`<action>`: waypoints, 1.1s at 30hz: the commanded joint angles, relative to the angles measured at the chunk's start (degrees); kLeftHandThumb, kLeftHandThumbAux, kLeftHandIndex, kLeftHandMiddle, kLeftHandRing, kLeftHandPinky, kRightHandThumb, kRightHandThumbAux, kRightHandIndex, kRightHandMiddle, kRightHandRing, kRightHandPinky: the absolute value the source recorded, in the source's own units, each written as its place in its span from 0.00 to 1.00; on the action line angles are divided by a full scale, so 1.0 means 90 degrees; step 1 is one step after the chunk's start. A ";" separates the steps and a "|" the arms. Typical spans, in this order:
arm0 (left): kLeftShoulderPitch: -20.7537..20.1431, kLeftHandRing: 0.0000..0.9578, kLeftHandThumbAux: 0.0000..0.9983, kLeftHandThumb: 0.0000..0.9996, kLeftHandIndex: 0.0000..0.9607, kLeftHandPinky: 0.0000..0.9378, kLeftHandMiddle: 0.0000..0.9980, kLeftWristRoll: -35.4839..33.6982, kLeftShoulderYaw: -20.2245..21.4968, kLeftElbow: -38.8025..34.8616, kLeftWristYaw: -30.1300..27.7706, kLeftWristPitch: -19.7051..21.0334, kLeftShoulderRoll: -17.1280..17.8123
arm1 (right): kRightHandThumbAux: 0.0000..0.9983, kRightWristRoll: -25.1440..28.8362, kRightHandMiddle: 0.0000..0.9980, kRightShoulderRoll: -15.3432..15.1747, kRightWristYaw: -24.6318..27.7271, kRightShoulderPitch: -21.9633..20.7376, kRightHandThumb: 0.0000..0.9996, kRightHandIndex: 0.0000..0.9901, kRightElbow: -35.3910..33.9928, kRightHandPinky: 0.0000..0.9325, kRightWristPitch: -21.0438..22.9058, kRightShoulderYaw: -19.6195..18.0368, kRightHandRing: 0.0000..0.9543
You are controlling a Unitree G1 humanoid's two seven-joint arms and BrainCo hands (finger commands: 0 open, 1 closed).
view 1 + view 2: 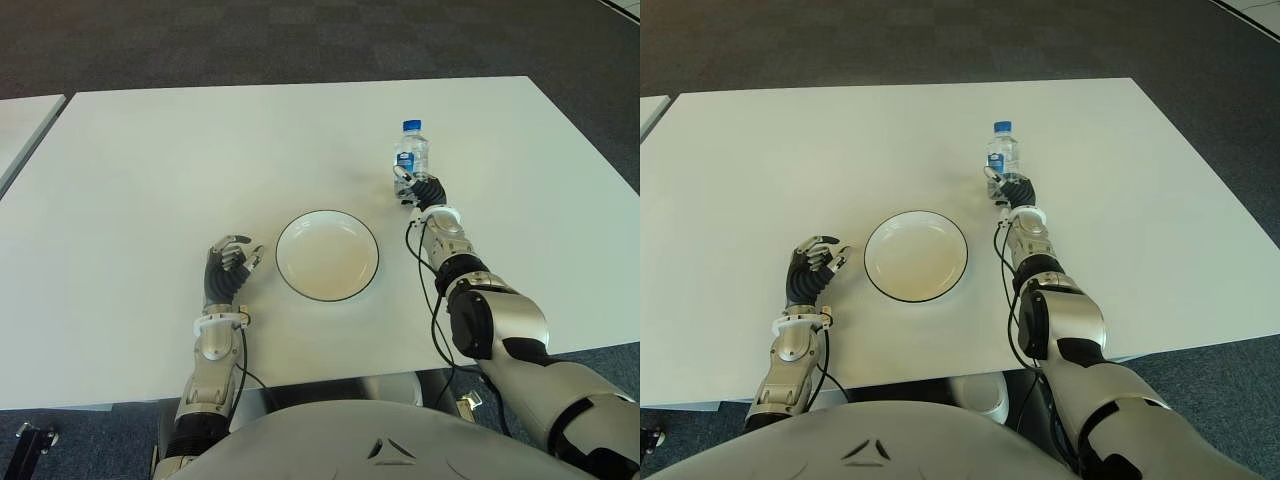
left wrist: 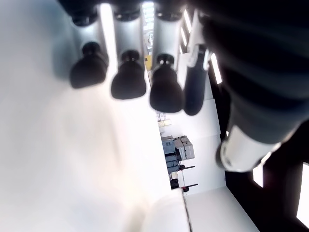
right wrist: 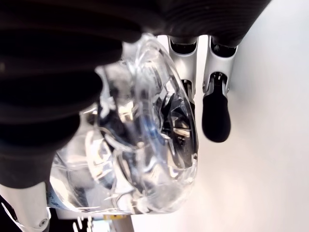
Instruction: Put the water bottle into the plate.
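A clear water bottle (image 1: pixel 411 150) with a blue cap stands upright on the white table (image 1: pixel 150 180), to the right of and beyond the plate. My right hand (image 1: pixel 420 190) is at its base. In the right wrist view the bottle (image 3: pixel 145 145) fills the space between thumb and fingers (image 3: pixel 215 116), which wrap its lower part. The white plate (image 1: pixel 281 250) with a dark rim lies empty near the table's front middle. My left hand (image 1: pixel 232 264) shows just left of the plate, fingers loosely bent and holding nothing.
A second white table (image 1: pixel 20 120) stands at the far left across a narrow gap. Dark carpet surrounds the tables. Black cables run along both forearms.
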 commanded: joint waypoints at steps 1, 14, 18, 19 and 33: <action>0.0034 0.84 0.72 0.71 0.45 0.87 0.80 0.0052 -0.0001 0.0092 0.0032 0.0119 0.0014 | 0.73 -0.0247 0.90 0.0022 0.0174 0.0244 0.70 0.44 -0.0551 0.96 -0.0566 0.0375 0.94; 0.0018 0.86 0.72 0.71 0.45 0.90 0.81 0.0038 -0.0018 0.0087 0.0035 0.0165 -0.0011 | 0.72 -0.0835 0.91 0.0075 0.0676 0.1192 0.71 0.44 -0.2580 0.97 -0.1478 0.1418 0.95; 0.0022 0.86 0.72 0.71 0.45 0.90 0.82 0.0056 -0.0025 0.0064 0.0050 0.0201 -0.0018 | 0.72 -0.1232 0.91 -0.0010 0.0594 0.1383 0.71 0.44 -0.2888 0.97 -0.1781 0.1755 0.95; 0.0023 0.86 0.72 0.71 0.45 0.90 0.82 0.0063 -0.0027 0.0062 0.0054 0.0200 -0.0017 | 0.72 -0.1297 0.91 -0.0018 0.0624 0.1443 0.71 0.44 -0.2968 0.97 -0.1836 0.1838 0.95; 0.0052 0.87 0.72 0.71 0.45 0.90 0.83 0.0070 -0.0031 0.0061 0.0034 0.0201 0.0023 | 0.72 -0.1896 0.92 -0.0308 0.1080 0.2001 0.71 0.44 -0.4049 0.97 -0.1880 0.2621 0.96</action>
